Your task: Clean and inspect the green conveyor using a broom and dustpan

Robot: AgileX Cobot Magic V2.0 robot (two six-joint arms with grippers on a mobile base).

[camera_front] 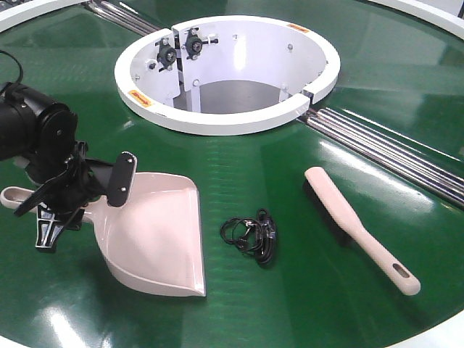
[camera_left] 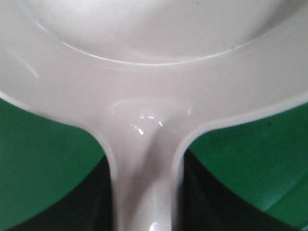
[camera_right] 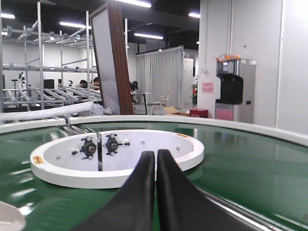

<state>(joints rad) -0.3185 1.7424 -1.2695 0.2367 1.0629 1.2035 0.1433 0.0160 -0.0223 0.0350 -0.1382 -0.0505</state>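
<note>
The pale dustpan [camera_front: 156, 232] lies on the green conveyor [camera_front: 239, 181] at the left, mouth toward the right. My left gripper [camera_front: 83, 206] is shut on the dustpan's handle where it meets the pan. In the left wrist view the handle [camera_left: 147, 192] runs between two dark fingers [camera_left: 91, 202] that press on either side of it. The broom [camera_front: 355, 225] rests flat at the right, handle toward the front edge, and nothing holds it. My right gripper [camera_right: 156, 153] is shut on nothing, well above the belt [camera_right: 250, 163], and it does not show in the front view.
A tangled black cord [camera_front: 250, 235] lies on the belt between dustpan and broom. The white central ring [camera_front: 225, 72] with its open hole sits behind them. Steel rollers [camera_front: 384, 145] cross the belt at the right, just beyond the broom's head.
</note>
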